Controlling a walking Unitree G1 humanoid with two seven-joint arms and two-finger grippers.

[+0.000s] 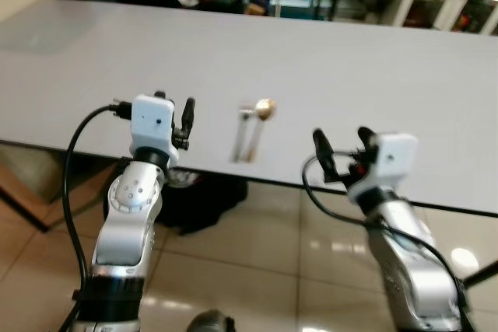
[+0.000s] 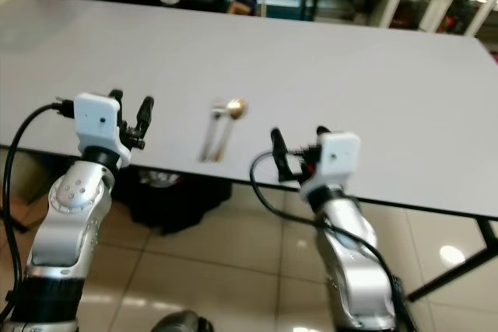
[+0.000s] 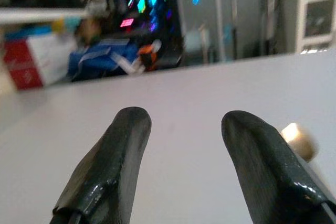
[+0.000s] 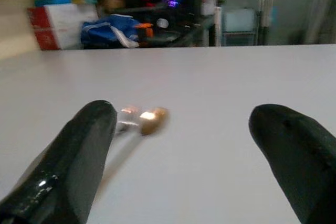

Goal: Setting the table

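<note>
Cutlery, a gold-bowled metal spoon (image 1: 264, 110) beside a silver utensil (image 1: 244, 136), lies near the long grey table's (image 1: 389, 75) front edge. Flanking it, left gripper (image 1: 174, 108) and right gripper (image 1: 341, 144) gape wide, empty. A careless grab could push pieces off that edge.

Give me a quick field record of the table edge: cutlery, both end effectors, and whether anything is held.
surface: grey table
cutlery: gold spoon and a silver piece lying side by side near the table's near edge; blurred, the silver type is unclear
left end effector: open, holding nothing, left of the cutlery
right end effector: open, holding nothing, right of the cutlery at the near edge
held: nothing
</note>
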